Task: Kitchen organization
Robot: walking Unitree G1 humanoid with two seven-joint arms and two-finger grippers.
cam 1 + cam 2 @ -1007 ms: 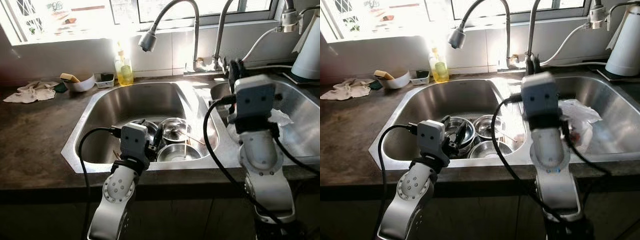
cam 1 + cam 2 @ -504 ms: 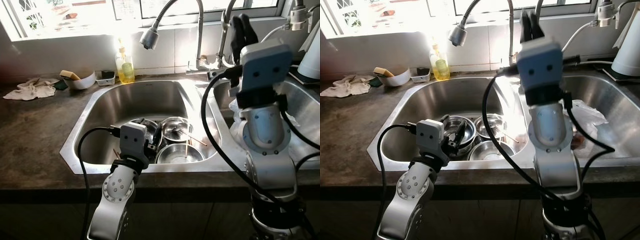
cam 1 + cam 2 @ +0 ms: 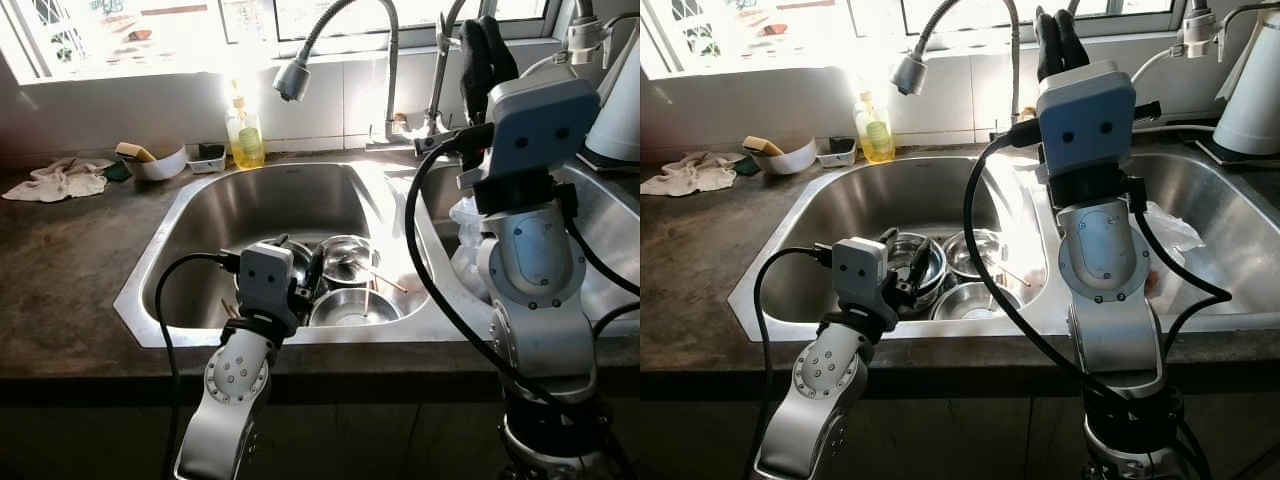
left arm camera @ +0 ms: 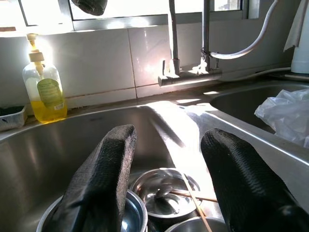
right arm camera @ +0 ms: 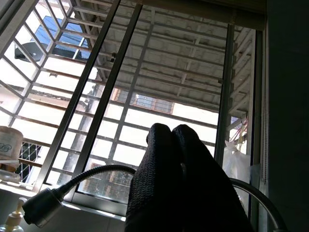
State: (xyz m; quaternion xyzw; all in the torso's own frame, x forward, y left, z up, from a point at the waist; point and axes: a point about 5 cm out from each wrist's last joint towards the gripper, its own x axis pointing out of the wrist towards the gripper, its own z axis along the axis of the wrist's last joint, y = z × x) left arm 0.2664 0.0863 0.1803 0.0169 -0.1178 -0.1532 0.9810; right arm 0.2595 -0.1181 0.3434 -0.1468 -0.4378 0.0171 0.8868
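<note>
Several steel bowls [image 3: 347, 258] sit nested in the left basin of the double sink [image 3: 175, 225], with thin wooden sticks [image 3: 378, 280] lying across them. My left gripper [image 3: 303, 262] hangs low over the near bowls, open and empty; in the left wrist view its fingers [image 4: 108, 169] stand wide apart above the bowls [image 4: 164, 188]. My right gripper [image 3: 484, 30] is raised high beside the tap pipes, pointing up toward the window. Its fingertips [image 5: 172, 130] are pressed together with nothing between them.
A flexible tap with a spray head [image 3: 292, 80] arches over the left basin. A yellow soap bottle [image 3: 246, 135], a white bowl with a sponge [image 3: 160, 163] and a cloth [image 3: 58, 180] lie along the back counter. A crumpled plastic bag [image 3: 466, 230] sits in the right basin, with a white kettle [image 3: 622, 105] behind it.
My right arm has swung up from the right basin until its gripper points at the window. The left gripper has stayed over the bowls. The camera shifted slightly.
</note>
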